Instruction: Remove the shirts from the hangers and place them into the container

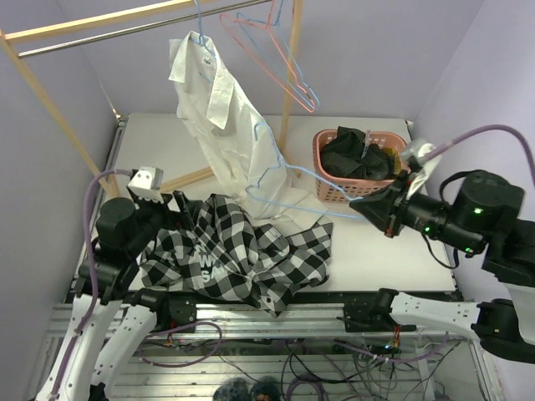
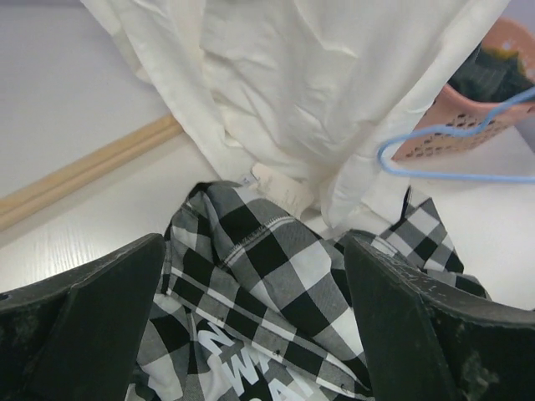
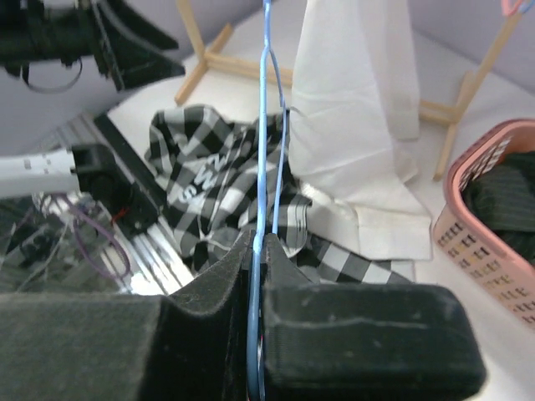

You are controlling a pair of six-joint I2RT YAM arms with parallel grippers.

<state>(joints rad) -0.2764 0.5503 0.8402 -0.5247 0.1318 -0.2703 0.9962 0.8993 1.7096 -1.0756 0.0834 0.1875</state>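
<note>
My right end effector [image 3: 257, 251] clamps the springy blue hanger [image 3: 266, 125]; my left end effector [image 2: 251, 326] gapes above the limp checked shirt [image 2: 276, 251], lower centre. I'd pinch a fold.

Shirts: two, one white shirt [image 1: 221, 109] and one checked shirt [image 1: 242, 255]
Hangers: at least two blue wire hangers [image 3: 264, 100], one pink wire hanger [image 1: 311, 105]
Containers: one pink laundry basket [image 1: 334, 190]

Your left arm [image 1: 113, 230] sits low on the left side. Your left gripper [image 2: 255, 284] points forward and down, jaws spread wide with nothing between them. Your right arm [image 1: 468, 213] comes in from the right with its forearm roughly level. Your right gripper [image 3: 255, 251] aims left, jaws pinched tight on a hanger [image 3: 267, 33] wire.
</note>
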